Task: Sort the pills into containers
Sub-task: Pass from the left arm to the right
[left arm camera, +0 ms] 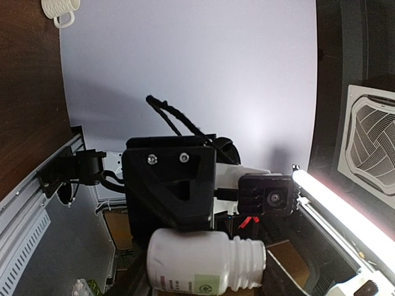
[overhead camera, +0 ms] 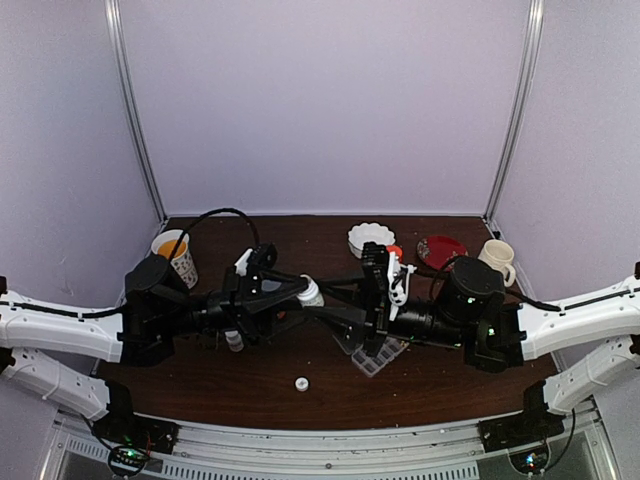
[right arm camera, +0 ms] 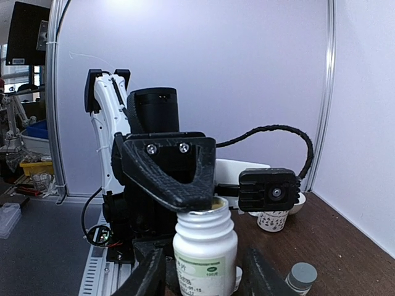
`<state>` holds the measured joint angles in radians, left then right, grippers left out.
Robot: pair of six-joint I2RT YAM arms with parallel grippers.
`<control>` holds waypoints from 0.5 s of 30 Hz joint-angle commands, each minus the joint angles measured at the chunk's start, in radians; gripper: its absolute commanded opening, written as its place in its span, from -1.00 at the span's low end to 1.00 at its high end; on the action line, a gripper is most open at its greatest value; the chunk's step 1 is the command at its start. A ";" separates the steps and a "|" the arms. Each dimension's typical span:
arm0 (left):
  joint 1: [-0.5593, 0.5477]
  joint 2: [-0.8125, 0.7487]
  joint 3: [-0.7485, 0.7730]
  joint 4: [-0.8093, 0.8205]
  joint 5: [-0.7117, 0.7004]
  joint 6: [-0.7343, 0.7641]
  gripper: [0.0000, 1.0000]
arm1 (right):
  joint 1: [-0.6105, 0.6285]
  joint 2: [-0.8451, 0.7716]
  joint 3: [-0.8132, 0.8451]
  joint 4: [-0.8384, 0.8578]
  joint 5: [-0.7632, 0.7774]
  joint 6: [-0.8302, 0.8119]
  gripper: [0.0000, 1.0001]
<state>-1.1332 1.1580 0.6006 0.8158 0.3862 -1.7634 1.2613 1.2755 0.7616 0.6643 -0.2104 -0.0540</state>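
One grey cap (right arm camera: 302,275) seen only rt wrist; pill box (overhead camera: 373,358) only top.

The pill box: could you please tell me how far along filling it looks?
Done: the white bottle is uncapped, and a white cap lies on the table. In hand: that bottle stands between the fingers of the right gripper with the left gripper opposite; which one grips it is unclear. Still to do: getting pills into the pill box cells, too small here to judge.
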 commanded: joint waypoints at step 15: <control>-0.005 0.042 0.004 0.178 0.018 -0.053 0.03 | -0.026 0.035 0.050 0.042 -0.057 0.027 -0.44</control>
<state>-1.1339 1.1927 0.6006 0.8959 0.3901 -1.8011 1.2442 1.3006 0.7837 0.6743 -0.2386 -0.0422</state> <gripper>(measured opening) 0.513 0.322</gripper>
